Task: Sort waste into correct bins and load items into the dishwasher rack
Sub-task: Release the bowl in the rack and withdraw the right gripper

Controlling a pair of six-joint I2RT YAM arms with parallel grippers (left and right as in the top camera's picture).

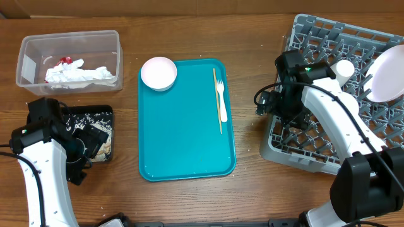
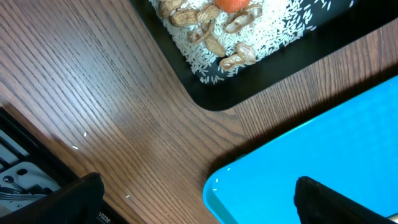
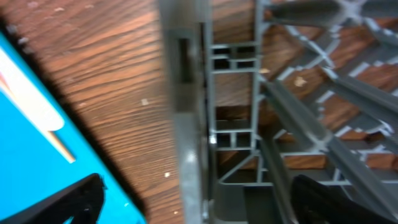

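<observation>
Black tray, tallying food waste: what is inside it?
Rice, peanuts and one orange-red piece lie in the black tray. Overhead, the left gripper covers part of it.

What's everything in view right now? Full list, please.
Table: 1, brown wood, under everything
Clear bin: 1, transparent, far left
Crumpled paper: white, in the clear bin, beside a small red item
Black tray: 1, left, holds rice and peanuts
Teal tray: 1, centre
Bowl: 1, white, teal tray's far-left corner
Fork: 1, white, teal tray's right side
Wooden stick: 1, beside the fork
Dish rack: 1, grey, right
Cup: 1, white, in rack
Plate: 1, white, in rack
Left gripper: open, empty, near the black tray
Right gripper: open, empty, over the rack's left edge
</observation>
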